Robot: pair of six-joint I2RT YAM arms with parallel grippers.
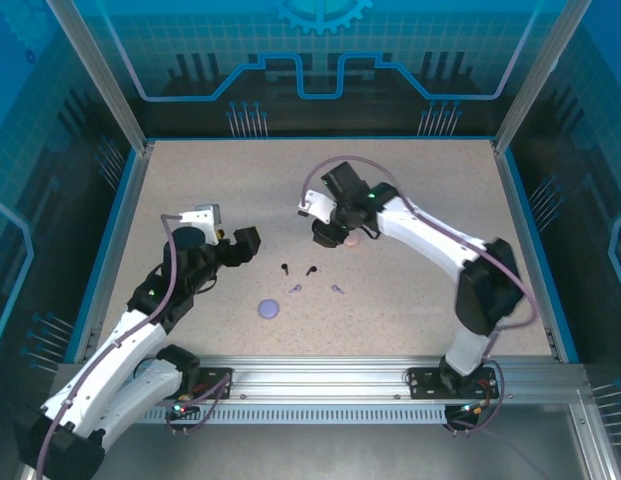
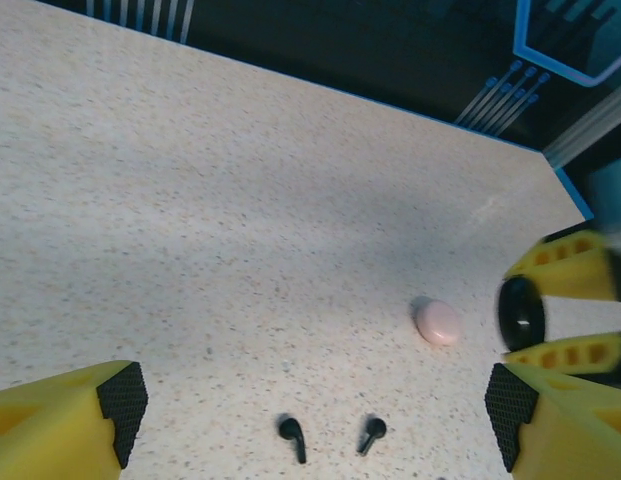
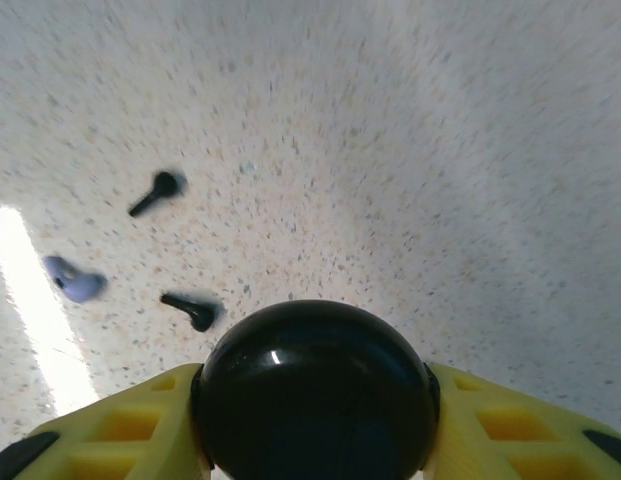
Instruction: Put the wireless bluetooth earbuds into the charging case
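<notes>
Our right claw [image 1: 325, 232] is clenched on a glossy black domed case [image 3: 315, 390]. Our left claw [image 2: 312, 405] stands released, jaws wide. Two black earbuds [image 2: 292, 438] lie flat on the speckled table [image 2: 240, 200], stems towards five and seven o'clock. A smooth pink oval case [image 2: 438, 322] sits at their one o'clock.

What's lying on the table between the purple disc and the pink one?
In the top view, two lavender earbuds and two black earbuds lie between the purple disc and the pink disc.
</notes>
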